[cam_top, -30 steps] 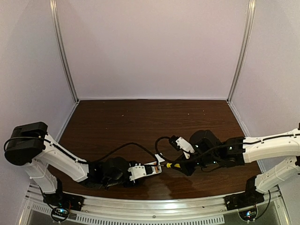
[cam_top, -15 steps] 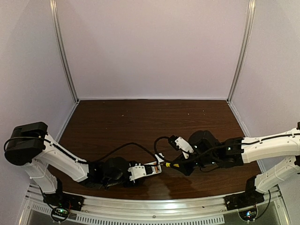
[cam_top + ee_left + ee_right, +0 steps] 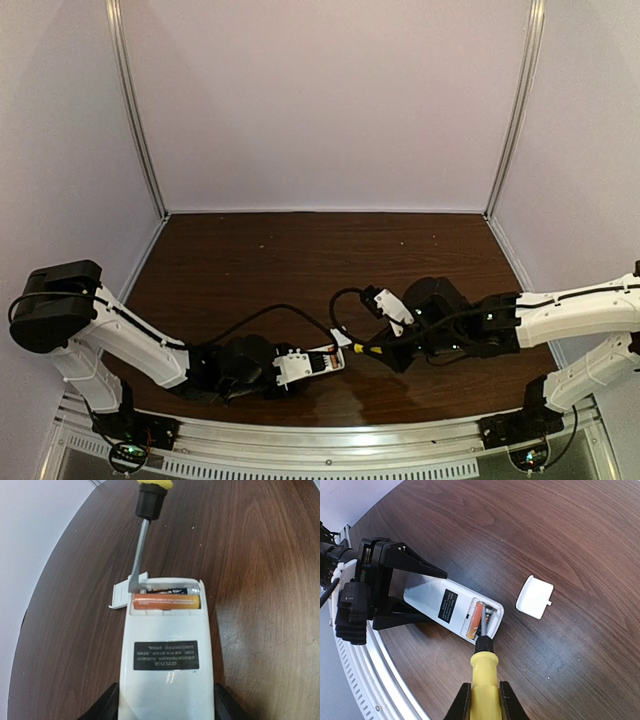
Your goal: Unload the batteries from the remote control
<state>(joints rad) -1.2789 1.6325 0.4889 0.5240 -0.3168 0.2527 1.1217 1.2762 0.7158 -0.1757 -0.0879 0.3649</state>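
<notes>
The white remote control [image 3: 167, 655] lies back up on the table, its battery bay open at the far end. My left gripper [image 3: 166, 705] is shut on its near end, also seen from above [image 3: 300, 366]. In the bay lie the orange battery [image 3: 166, 601] and, behind it, the dark battery [image 3: 167, 589]. My right gripper [image 3: 485, 700] is shut on the yellow-handled screwdriver [image 3: 485, 675]. Its blade tip is in the bay between the orange battery [image 3: 475, 620] and the dark battery [image 3: 488, 616]. From above, the screwdriver [image 3: 360, 349] meets the remote [image 3: 320, 361].
The small white square battery cover [image 3: 535, 596] lies loose on the wood just beyond the remote's open end and also shows in the left wrist view [image 3: 120, 594]. The metal rail of the table's near edge [image 3: 380, 690] runs close in front of the remote.
The right arm and screwdriver have shifted slightly left toward the remote's open end. The left arm and the remote have not moved.
</notes>
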